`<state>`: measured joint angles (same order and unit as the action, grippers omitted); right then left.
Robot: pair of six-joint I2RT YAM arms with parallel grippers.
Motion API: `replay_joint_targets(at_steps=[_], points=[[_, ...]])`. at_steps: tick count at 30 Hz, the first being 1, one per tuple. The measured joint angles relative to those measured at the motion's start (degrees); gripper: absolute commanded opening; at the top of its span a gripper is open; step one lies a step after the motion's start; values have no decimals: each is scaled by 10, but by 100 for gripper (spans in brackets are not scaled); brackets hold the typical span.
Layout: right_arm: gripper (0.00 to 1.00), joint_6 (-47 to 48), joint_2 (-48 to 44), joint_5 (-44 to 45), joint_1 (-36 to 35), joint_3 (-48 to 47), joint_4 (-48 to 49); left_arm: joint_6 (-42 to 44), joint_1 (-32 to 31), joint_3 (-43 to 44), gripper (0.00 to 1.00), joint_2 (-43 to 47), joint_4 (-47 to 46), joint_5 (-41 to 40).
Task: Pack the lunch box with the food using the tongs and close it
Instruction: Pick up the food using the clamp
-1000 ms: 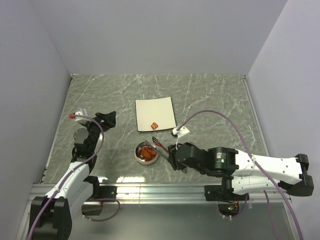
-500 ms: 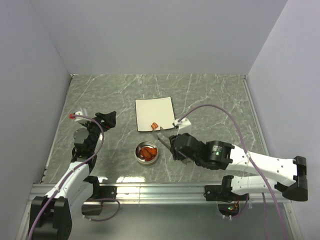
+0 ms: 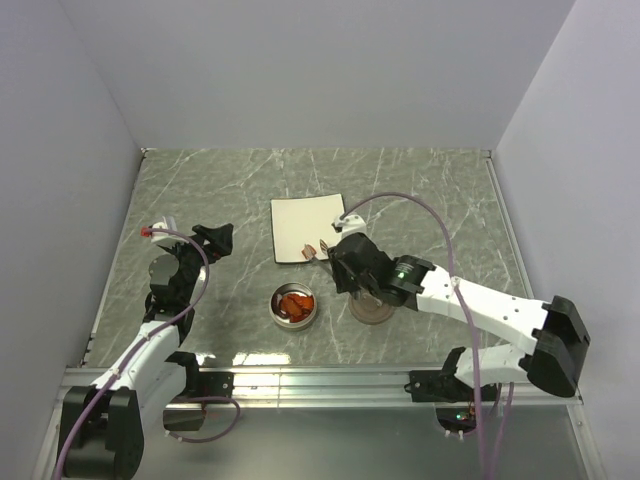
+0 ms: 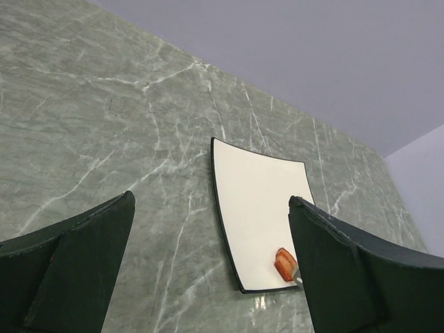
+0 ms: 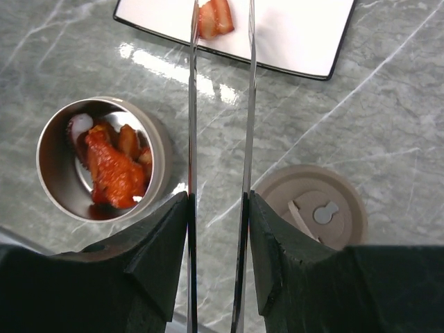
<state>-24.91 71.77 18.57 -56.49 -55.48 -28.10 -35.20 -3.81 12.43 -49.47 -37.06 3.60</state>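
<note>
We watch the right gripper [image 5: 216, 229] pinch the tongs [image 5: 193, 104], their tips straddling the lone orange piece [image 5: 214, 17] on the plate [image 5: 298, 35]. The lunch box [image 5: 52, 166] sits open beside its lid [image 5: 312, 208]; the left gripper [image 4: 211, 208] hangs spread.

Marble table [image 3: 430, 190], white plate [image 3: 312, 222], tin [image 3: 276, 307], lid [image 5: 310, 208]

A bench [image 3: 430, 200] with a grey-green marble top, veined in white, fills the space. Plain, pale lilac-grey walls close it in on three sides: a back wall [image 3: 320, 70], a left wall [image 3: 60, 200] and a right wall [image 3: 580, 180], each meeting the bench edge along a thin light strip. A silver metal rail [image 3: 320, 378] runs along the near edge. The light is soft and even, and the polished top shows a few bright glints.
</note>
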Motion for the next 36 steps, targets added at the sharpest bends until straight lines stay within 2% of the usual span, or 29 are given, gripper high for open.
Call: replay_joint_targets(at_steps=[11, 36], points=[[47, 38, 46, -44, 31, 0, 50, 0, 0, 0, 99, -9, 0, -3], [47, 46, 81, -85, 33, -7, 52, 0, 0, 0, 99, -17, -1, -3]])
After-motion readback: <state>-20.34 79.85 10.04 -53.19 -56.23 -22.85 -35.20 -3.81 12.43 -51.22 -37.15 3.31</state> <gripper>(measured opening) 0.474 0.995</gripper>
